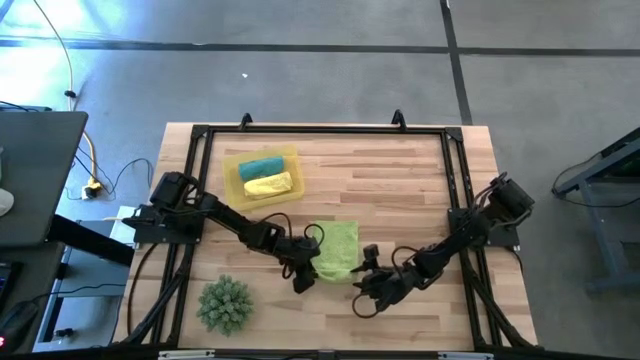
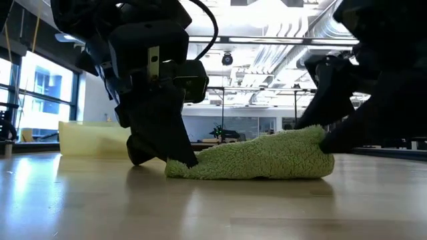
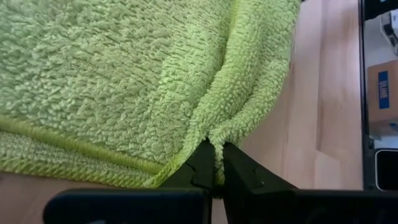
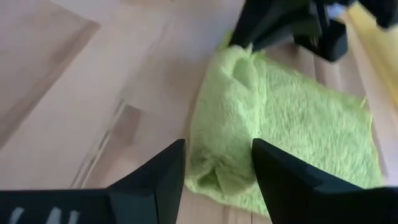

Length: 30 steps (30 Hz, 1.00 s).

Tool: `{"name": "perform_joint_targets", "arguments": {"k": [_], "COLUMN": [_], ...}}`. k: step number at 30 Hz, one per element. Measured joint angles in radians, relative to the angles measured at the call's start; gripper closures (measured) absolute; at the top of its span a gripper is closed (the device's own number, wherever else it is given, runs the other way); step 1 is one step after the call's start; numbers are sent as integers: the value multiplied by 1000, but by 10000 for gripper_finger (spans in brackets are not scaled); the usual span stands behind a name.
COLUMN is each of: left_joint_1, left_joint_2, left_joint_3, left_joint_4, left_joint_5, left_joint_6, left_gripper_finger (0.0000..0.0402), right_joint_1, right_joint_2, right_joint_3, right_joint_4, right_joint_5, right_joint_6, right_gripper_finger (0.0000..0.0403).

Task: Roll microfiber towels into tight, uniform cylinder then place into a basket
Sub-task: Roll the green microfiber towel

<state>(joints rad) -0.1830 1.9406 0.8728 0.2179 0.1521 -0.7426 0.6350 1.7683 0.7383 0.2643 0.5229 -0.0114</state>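
Note:
The lime green towel (image 1: 338,248) lies on the table, its near edge rolled over into a thick fold (image 4: 227,118) and its far part flat. My left gripper (image 1: 303,277) is shut on the towel's near left end. My right gripper (image 1: 366,288) is open at the near right end; its fingers stand on either side of the roll's end (image 4: 214,177). The yellow basket (image 1: 232,178) at the far left holds a teal roll (image 1: 260,166) and a yellow roll (image 1: 268,185). My left gripper pinches a bunched fold of the green towel (image 3: 216,132) between its two fingertips, at the left end of the rolled-over part. The fingers slant down from the table's left (image 2: 175,155). The towel rests on the table. My right gripper: whether its open fingers touch the roll's end cannot be told.
A spiky green plant-like ball (image 1: 225,303) sits at the near left corner. A black frame (image 1: 446,160) runs round the wooden table. Bare wood lies to the right of the towel and far of it.

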Motion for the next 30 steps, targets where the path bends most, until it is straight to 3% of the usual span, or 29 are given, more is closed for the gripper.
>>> {"name": "perform_joint_targets", "arguments": {"k": [12, 17, 20, 24, 26, 30], "left_joint_1": [0, 0, 0, 0, 0, 7], "left_joint_2": [1, 1, 1, 1, 1, 1], "left_joint_3": [-1, -1, -1, -1, -1, -1], "left_joint_4": [15, 13, 12, 13, 13, 15], "left_joint_5": [14, 16, 16, 16, 16, 22], "left_joint_6": [-28, -29, -29, -27, -27, -25], "left_gripper_finger": [396, 396, 396, 396, 396, 396], "right_joint_1": [-13, -7, -4, -6, -2, 1], "right_joint_2": [14, 6, -43, -133, -167, -175], "right_joint_3": [0, 0, 9, 64, 88, 99], "right_joint_4": [-16, -124, -165, -345, -398, -258], "right_joint_5": [0, -13, -107, -289, -308, -245], "right_joint_6": [141, 225, 385, 485, 478, 396], "right_gripper_finger": [227, 227, 227, 227, 227, 227]}}
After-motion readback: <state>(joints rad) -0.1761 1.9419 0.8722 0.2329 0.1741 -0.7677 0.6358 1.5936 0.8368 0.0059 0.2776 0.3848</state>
